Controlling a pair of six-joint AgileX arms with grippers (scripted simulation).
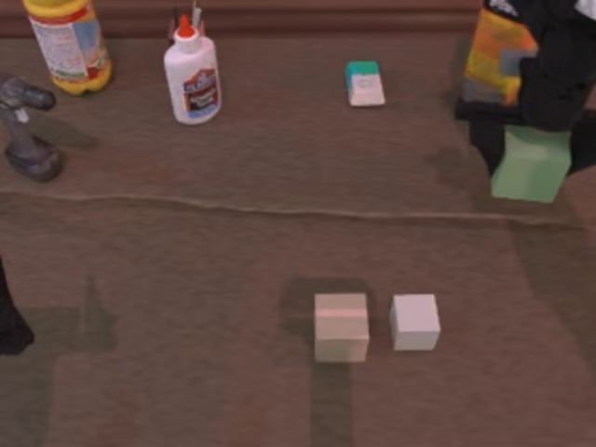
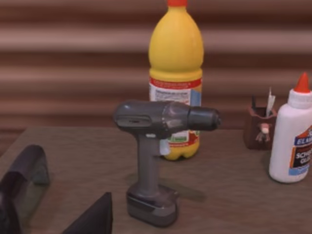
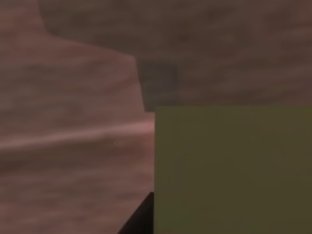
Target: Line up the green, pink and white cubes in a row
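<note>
The green cube [image 1: 531, 166] hangs over the right rear of the table, its shadow cast to its left, and my right gripper [image 1: 545, 121] is shut on it from above. In the right wrist view the green cube [image 3: 234, 170] fills the lower right of the picture, with one dark finger [image 3: 142, 219] against its side. The pink cube [image 1: 341, 326] and the white cube [image 1: 414, 321] sit side by side at the front centre, a small gap between them. My left arm is parked at the left edge [image 1: 9, 326]; my left gripper [image 2: 58, 209] is open and holds nothing.
Along the back stand a yellow bottle [image 1: 67, 42], a glue bottle [image 1: 193, 79], a small white block with a teal top [image 1: 365, 84] and an orange box [image 1: 498, 56]. A grey drill [image 1: 28, 130] stands at the back left. A pen holder [image 2: 263, 129] is near the glue.
</note>
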